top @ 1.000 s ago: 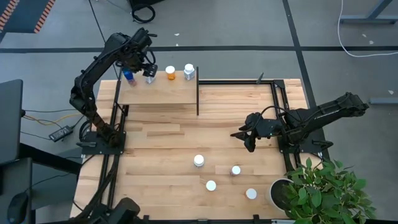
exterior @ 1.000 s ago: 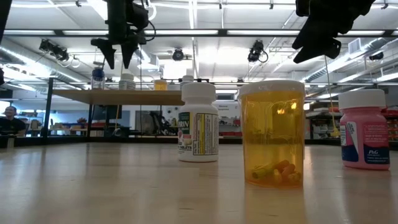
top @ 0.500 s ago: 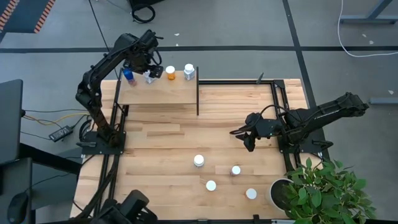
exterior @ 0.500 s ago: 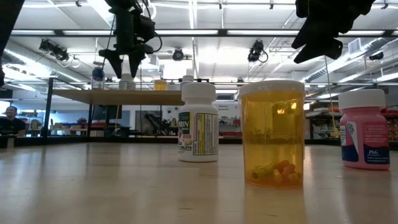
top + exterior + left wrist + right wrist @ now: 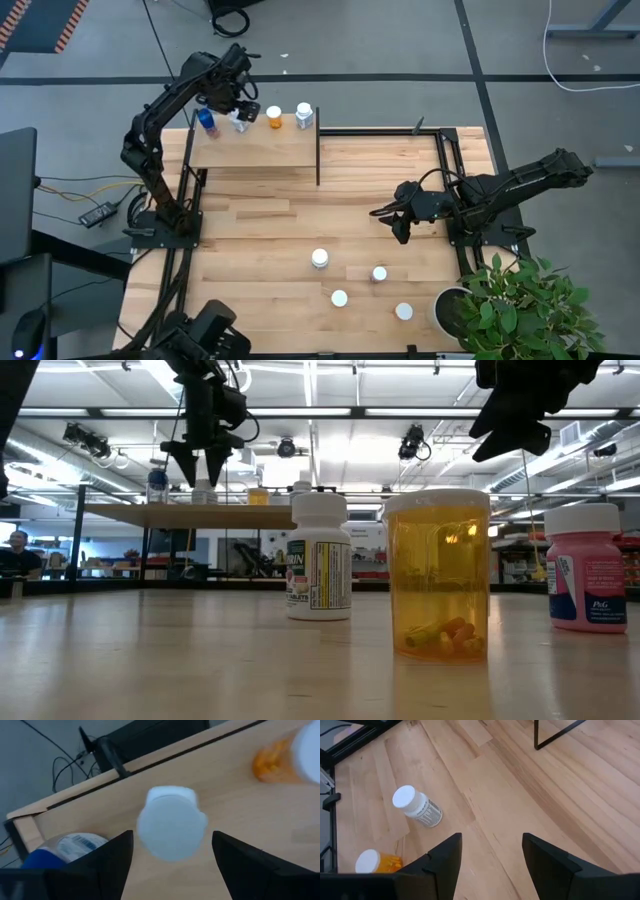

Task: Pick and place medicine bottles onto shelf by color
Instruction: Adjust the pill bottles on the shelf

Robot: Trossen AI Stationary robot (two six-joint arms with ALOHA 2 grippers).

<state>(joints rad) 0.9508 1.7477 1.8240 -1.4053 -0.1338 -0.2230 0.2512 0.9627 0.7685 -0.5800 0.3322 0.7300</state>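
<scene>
Medicine bottles are split between two places: four stand along the far edge of the raised light-wood shelf on a black frame [image 5: 255, 148], four white-capped ones wait on the plank counter [image 5: 300, 225] at the near right. Over the last second the left end effector [image 5: 237, 100] has come down toward the white-capped bottle [image 5: 171, 822] beside the blue one [image 5: 207, 121], fingers part open, holding nothing; it looks about to grasp it. The right end effector [image 5: 395, 218] has not moved, spread and empty over the counter. Readable writing: "P&G" on the pink bottle [image 5: 587, 568].
</scene>
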